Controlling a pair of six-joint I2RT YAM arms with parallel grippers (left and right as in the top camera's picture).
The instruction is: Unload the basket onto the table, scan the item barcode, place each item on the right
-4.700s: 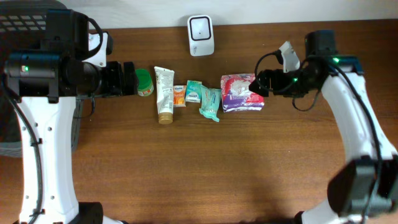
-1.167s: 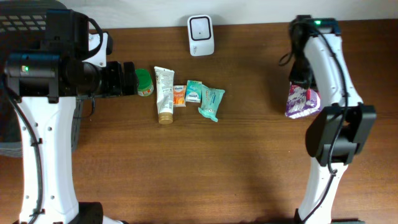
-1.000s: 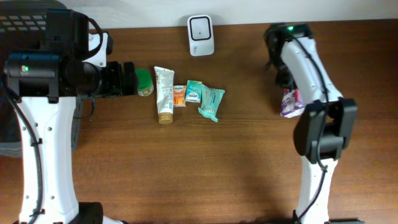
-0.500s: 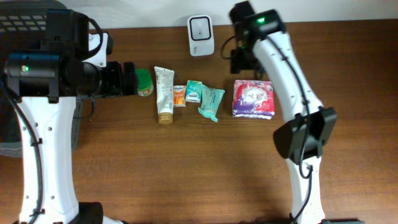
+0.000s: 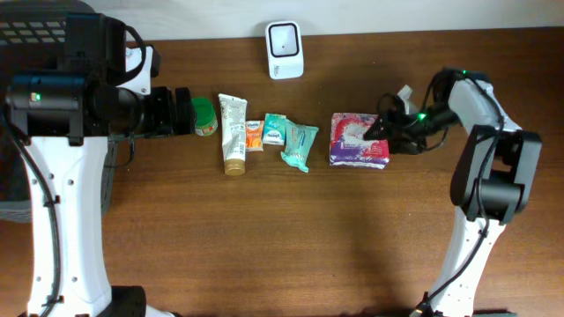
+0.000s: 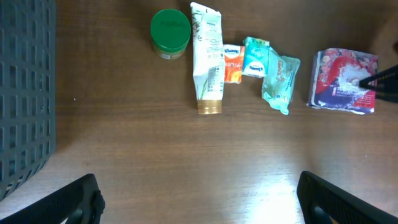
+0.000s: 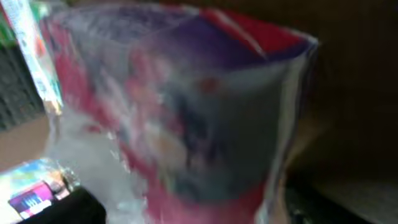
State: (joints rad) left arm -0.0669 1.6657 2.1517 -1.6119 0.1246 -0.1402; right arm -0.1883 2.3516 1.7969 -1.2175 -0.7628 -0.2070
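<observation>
Jaws stand wide on both arms above the wooden counter [image 5: 264,238]. The left gripper [image 5: 182,112] hovers empty at the left end of a row of goods, touching nothing. The right gripper [image 5: 389,138], low at the right, brackets the right-hand end of a red-and-purple tissue pack [image 5: 357,139] that lies flat on the counter, just right of the row. The wrist view is too blurred to tell whether the pads press the wrapper.

The step in hand appears to be the handling of that pack on the counter. It is a grasp, though one instant cannot say whether the right gripper is starting to close. No barcode shows on the pack's upper face.

If the code is not yet read, the next move calls for closing on the soft wrapper, lifting it clear and turning the coded face toward the white scanner [image 5: 285,38]. The scanner sits at the counter's back edge, well apart from the pack.

A cream tube [image 5: 233,132], two teal packets [image 5: 298,145], a green-lidded jar [image 5: 204,114] and an orange sachet [image 5: 254,136] make up the row.
</observation>
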